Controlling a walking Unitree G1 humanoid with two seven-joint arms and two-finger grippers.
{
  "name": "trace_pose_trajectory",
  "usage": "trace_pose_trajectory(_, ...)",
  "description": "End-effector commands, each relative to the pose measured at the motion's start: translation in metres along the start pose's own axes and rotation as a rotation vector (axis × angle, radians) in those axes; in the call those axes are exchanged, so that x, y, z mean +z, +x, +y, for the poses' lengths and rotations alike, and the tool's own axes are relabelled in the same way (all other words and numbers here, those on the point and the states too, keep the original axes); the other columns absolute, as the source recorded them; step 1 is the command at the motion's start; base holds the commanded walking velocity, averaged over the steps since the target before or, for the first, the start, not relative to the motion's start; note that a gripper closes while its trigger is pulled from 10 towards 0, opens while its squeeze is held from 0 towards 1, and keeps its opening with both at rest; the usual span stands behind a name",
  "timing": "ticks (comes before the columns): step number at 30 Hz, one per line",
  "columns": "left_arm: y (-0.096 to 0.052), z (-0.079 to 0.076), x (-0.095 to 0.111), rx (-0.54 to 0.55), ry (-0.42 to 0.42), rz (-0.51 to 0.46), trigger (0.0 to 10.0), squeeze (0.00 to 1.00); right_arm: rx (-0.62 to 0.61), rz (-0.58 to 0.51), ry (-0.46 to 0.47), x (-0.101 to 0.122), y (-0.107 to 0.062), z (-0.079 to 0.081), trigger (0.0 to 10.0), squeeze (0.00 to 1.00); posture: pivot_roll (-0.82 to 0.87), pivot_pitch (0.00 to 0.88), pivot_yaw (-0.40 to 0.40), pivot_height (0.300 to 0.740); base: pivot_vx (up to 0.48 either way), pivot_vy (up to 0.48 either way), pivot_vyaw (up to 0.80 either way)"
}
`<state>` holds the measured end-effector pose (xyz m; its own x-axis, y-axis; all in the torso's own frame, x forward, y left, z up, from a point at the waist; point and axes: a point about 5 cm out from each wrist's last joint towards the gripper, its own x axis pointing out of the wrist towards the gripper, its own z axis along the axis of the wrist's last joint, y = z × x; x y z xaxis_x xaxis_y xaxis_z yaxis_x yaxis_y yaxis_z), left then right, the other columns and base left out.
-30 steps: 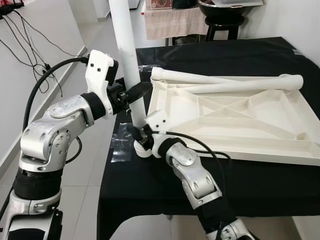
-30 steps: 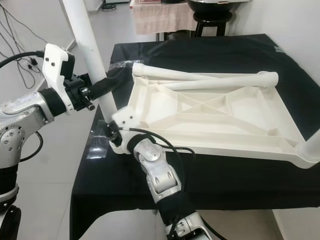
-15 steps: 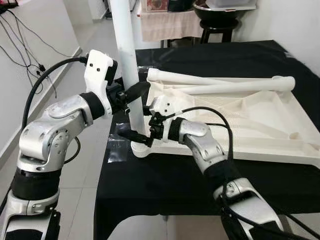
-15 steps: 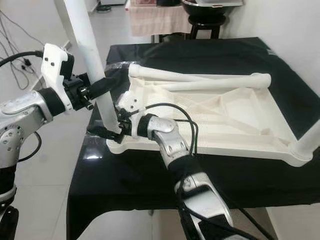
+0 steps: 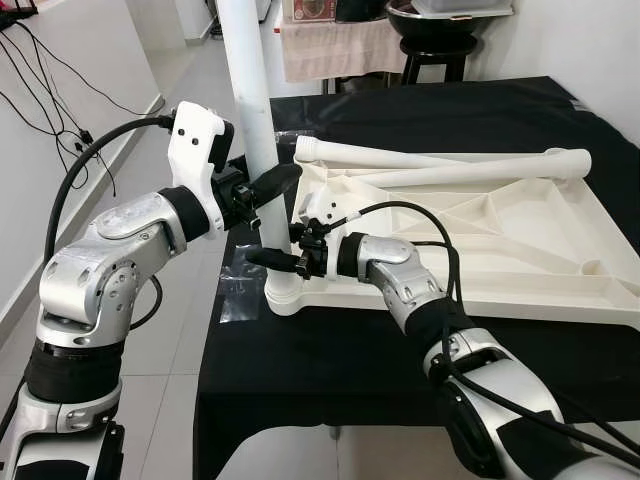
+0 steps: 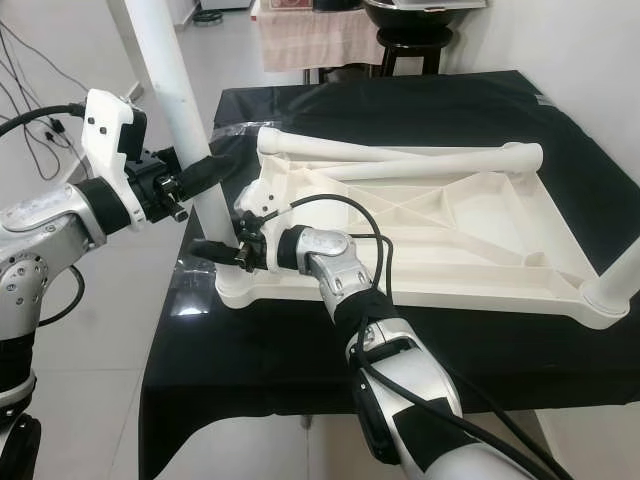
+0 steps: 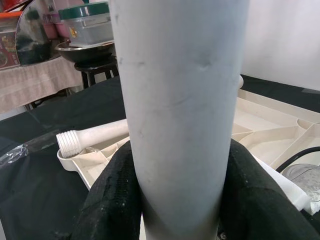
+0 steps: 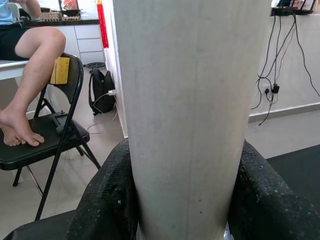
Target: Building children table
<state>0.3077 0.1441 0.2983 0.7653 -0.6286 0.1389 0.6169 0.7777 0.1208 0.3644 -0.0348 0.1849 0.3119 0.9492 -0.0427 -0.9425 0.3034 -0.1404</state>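
A white tabletop (image 5: 470, 292) lies upside down on the black-clothed table. A white table leg (image 5: 256, 130) stands upright in its front-left corner socket (image 5: 285, 298). My left gripper (image 5: 270, 184) is shut on this leg at mid-height; its black fingers (image 7: 109, 197) press against both sides. My right gripper (image 5: 268, 258) is shut on the same leg lower down, just above the socket, its fingers (image 8: 107, 200) hugging the leg. Two loose legs (image 5: 470, 171) lie crossed along the tabletop's far side. Another white post (image 6: 612, 288) stands at the front-right corner.
The black table's left edge (image 5: 215, 330) drops to the tiled floor. A clear plastic wrapper (image 5: 236, 292) lies near that edge. A stool with a dark bowl (image 5: 440, 35) stands behind the table. Cables (image 5: 45, 75) hang on the left wall. A person rests their bare feet on a folding chair (image 8: 35, 130).
My right arm has swung up and over the tabletop, and its gripper has risen from the socket to the leg just above it. The left gripper has kept its hold.
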Motion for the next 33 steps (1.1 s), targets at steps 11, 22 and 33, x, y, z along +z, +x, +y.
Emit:
trace_pose_trajectory(11,-0.007,0.009,0.001,0.091,-0.002,-0.015,10.0,1.0,-0.437,0.128,0.055,-0.041,0.001,0.033,0.0,0.0,-0.01,0.103,0.02,0.74,0.0,0.0,0.0)
trace_pose_trajectory(22,0.005,0.0,-0.006,0.022,-0.007,0.03,10.0,0.0,-0.495,0.067,0.019,-0.035,0.01,0.064,0.0,0.0,-0.05,0.088,0.035,0.74,0.0,0.0,0.0)
trace_pose_trajectory(33,0.002,0.003,-0.004,0.024,0.005,0.019,0.0,0.0,-0.426,0.032,0.02,-0.03,0.023,0.074,0.0,0.0,-0.04,0.076,0.043,0.74,0.0,0.0,0.0)
